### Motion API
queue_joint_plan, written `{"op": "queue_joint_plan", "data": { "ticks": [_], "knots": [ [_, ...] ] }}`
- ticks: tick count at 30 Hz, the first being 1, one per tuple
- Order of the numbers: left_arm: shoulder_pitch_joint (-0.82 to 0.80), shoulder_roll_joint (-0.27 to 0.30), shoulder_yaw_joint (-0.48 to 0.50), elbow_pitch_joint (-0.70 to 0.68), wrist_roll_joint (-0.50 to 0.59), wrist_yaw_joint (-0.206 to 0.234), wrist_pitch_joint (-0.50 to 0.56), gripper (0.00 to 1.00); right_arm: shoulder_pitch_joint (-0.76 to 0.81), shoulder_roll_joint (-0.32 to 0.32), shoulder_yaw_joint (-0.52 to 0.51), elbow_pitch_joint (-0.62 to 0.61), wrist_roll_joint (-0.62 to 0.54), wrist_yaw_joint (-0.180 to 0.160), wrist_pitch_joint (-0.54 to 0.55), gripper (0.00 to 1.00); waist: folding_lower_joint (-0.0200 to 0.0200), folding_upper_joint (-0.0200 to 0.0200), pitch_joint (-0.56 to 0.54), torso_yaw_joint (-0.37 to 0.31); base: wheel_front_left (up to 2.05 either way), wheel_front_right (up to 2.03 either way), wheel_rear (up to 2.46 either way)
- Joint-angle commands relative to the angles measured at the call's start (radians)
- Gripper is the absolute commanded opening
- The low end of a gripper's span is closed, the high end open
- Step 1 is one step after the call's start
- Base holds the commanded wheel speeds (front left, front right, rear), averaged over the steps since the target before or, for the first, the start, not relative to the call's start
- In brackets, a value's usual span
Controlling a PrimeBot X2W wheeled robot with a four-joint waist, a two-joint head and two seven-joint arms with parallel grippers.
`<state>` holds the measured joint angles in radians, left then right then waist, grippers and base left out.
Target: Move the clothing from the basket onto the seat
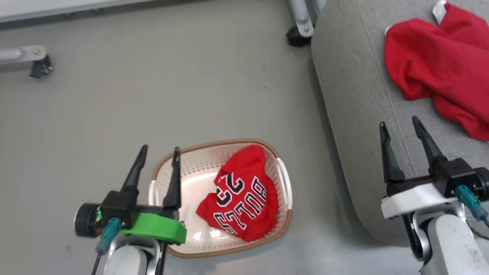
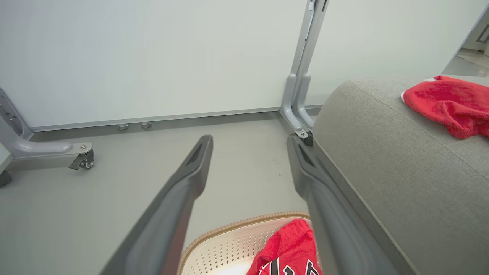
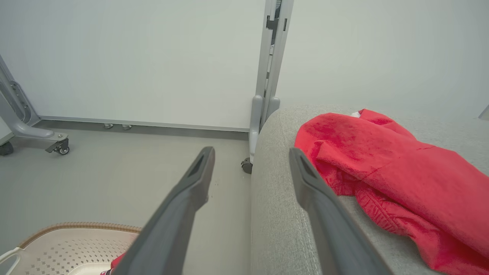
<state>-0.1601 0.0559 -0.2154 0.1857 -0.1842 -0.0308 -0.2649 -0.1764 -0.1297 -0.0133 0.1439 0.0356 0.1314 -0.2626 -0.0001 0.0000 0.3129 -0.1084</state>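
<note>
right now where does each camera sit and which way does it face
head view: on the head, looking down; basket holding the jersey at lower centre, seat with the plain red garment at right; left gripper and right gripper, both open, at the bottom.
left wrist view: over the basket, facing the white wall panel; its own two fingers.
right wrist view: beside the seat's edge, facing that panel; its own two fingers.
shared: both wrist views show basket, seat, plain red garment, panel.
</note>
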Motion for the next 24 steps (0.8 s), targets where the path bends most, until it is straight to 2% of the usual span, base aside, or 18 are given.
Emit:
{"op": "queue_joint_plan", "data": {
  "ticks": [1,5,9,12,18,24],
  "knots": [
    [0.035,-0.001,0.024,0.001,-0.001,0.02,0.001,1.0,0.033,0.001,0.003,-0.018,0.01,-0.001,-0.003,1.0,0.0001,0.0,-0.128,0.113,0.0,0.0,0.0],
    [0.087,-0.005,0.061,-0.03,0.0,0.053,0.001,1.0,0.093,0.016,0.019,-0.081,0.028,-0.001,-0.003,1.0,0.0001,0.0,-0.18,0.136,0.0,0.0,0.0],
    [0.142,-0.005,0.062,-0.059,-0.047,0.073,0.001,1.0,0.154,0.024,0.035,-0.125,0.057,-0.001,-0.003,1.0,0.0001,0.0,-0.23,0.148,0.0,0.0,0.0],
    [0.183,-0.005,0.056,-0.088,-0.054,0.072,0.001,1.0,0.197,0.029,0.044,-0.144,0.076,-0.001,-0.003,1.0,0.0001,0.0,-0.27,0.149,0.0,0.0,0.0],
    [0.264,-0.005,0.035,-0.152,0.003,0.063,0.001,1.0,0.271,0.042,0.046,-0.157,0.088,-0.001,-0.003,1.0,0.0001,0.0,-0.322,0.141,0.0,0.0,0.0],
    [0.318,-0.005,0.018,-0.151,-0.007,0.079,0.001,1.0,0.325,0.05,0.067,-0.142,0.087,-0.001,-0.003,1.0,0.0001,0.0,-0.375,0.127,0.0,0.0,0.0]
  ]
}}
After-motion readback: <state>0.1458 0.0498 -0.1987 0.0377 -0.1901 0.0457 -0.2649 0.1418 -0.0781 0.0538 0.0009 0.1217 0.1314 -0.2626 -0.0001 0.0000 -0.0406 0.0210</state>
